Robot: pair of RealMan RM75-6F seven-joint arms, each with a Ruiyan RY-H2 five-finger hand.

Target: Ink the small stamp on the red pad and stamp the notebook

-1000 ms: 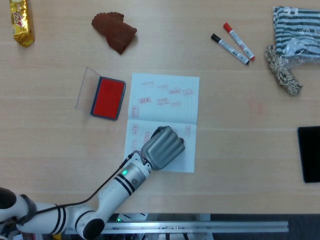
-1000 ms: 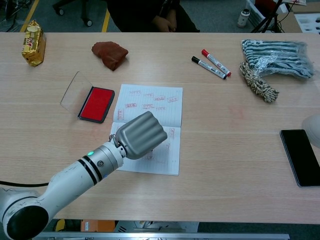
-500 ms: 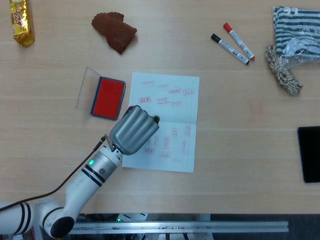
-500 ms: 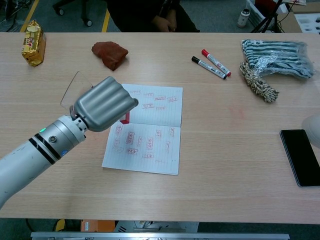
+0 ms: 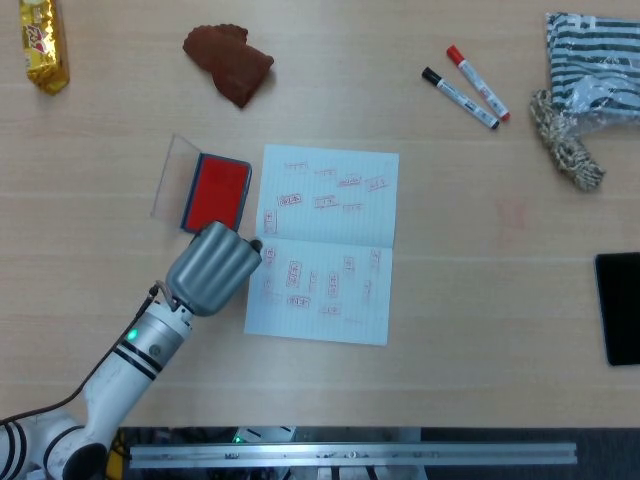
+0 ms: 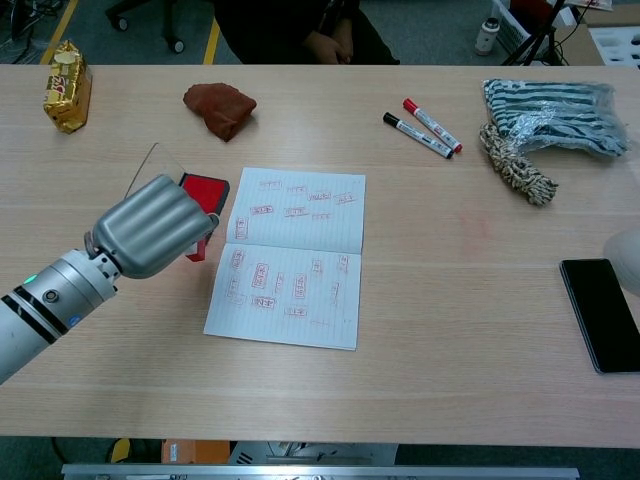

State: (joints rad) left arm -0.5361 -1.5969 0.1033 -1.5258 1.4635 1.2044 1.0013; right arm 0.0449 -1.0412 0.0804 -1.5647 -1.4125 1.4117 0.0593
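Since the notebook [image 5: 330, 240] already carries a good many red marks on both its pages, we judge that stamping is well under way and not a first attempt. We see our left hand [image 5: 212, 268] curled into a closed fist, and a small red piece, which we take for the stamp [image 6: 201, 250], pokes out beneath its fingers. We read that as the hand holding the stamp, though most of the stamp is hidden by the fist. The red pad [image 5: 217, 193] lies just beyond the fingertips, partly covered by the hand in the chest view. Its clear lid [image 5: 172, 175] is folded open on the far side of the pad from the notebook. The notebook lies flat and open just beside the hand, on the side toward our right arm.

We cannot tell whether the stamp is touching the pad or hanging just short of it. By our judgement the step in hand is inking, and what is left is to press the stamp on the red surface, carry it across to a bare patch of paper and press it down.

Our right hand [image 6: 628, 258] shows only as a pale edge well apart from the work, and we cannot tell how its fingers lie.
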